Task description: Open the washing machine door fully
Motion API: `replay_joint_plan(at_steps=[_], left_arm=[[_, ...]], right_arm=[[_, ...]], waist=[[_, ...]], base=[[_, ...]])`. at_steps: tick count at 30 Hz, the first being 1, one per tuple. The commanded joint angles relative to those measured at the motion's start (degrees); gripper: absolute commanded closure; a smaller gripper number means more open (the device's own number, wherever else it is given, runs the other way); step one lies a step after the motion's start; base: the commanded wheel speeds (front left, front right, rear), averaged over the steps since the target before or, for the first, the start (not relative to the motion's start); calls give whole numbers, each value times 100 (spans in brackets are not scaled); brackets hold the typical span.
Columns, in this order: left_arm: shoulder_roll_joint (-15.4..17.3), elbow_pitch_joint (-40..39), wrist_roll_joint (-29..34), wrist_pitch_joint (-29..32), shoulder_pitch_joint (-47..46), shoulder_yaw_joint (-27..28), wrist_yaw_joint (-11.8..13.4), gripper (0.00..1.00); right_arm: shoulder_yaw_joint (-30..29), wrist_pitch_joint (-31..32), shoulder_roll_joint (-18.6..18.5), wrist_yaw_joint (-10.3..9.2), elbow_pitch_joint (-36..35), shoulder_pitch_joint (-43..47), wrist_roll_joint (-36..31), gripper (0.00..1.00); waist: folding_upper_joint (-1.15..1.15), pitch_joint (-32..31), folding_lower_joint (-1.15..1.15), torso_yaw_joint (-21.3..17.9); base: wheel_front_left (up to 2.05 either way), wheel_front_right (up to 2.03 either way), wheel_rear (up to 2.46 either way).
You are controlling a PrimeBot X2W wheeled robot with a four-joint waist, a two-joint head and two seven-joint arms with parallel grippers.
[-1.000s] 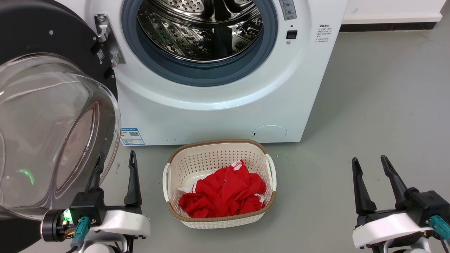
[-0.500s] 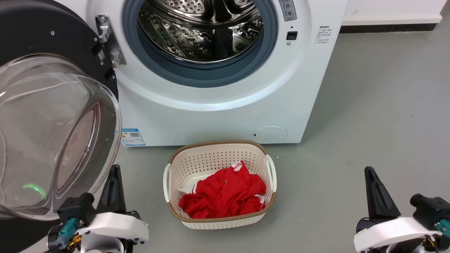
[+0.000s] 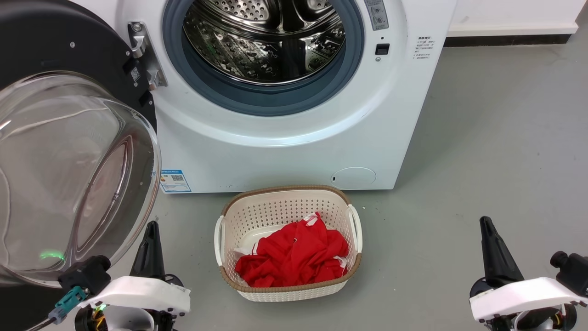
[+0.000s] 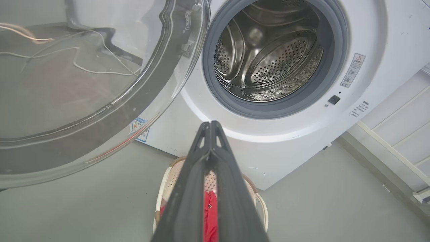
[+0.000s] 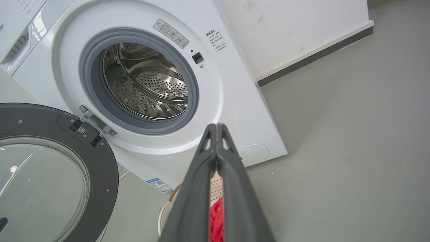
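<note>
The washing machine door (image 3: 69, 174), a black disc with a bulging clear glass bowl, stands swung wide to the left of the white washing machine (image 3: 285, 138), hinged at its left side. It also shows in the left wrist view (image 4: 84, 84) and the right wrist view (image 5: 50, 174). The steel drum (image 3: 264, 41) lies exposed. My left gripper (image 3: 150, 227) is shut and empty at the lower left, just right of the glass bowl's lower edge and apart from it. My right gripper (image 3: 486, 223) is shut and empty at the lower right over the floor.
A cream laundry basket (image 3: 353, 225) holding red cloth (image 3: 291, 257) sits on the grey floor in front of the machine, between my grippers. A small round white flap (image 3: 353, 176) is low on the machine's front. A white wall with a dark skirting (image 3: 505, 36) runs at the right.
Both grippers went from open to shut and drew back toward the bottom edge. The left gripper stayed close to the glass bowl's edge. The camera shifted slightly.
</note>
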Motion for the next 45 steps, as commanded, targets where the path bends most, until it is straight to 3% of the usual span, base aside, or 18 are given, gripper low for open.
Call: replay_joint_plan(at_steps=[1, 45], left_arm=[[13, -51, -251, 55, -162, 48, -52, 100], [-143, 240, -3494, 870, -284, 354, -473, 100]], right_arm=[[-6, 33, -57, -1, -31, -146, 272, 100], [-135, 644, -106, -2, 379, -424, 3598, 100]], waist=[[0, -5, 0, 2], [0, -136, 0, 61]], base=[[0, 0, 0], [0, 0, 0]])
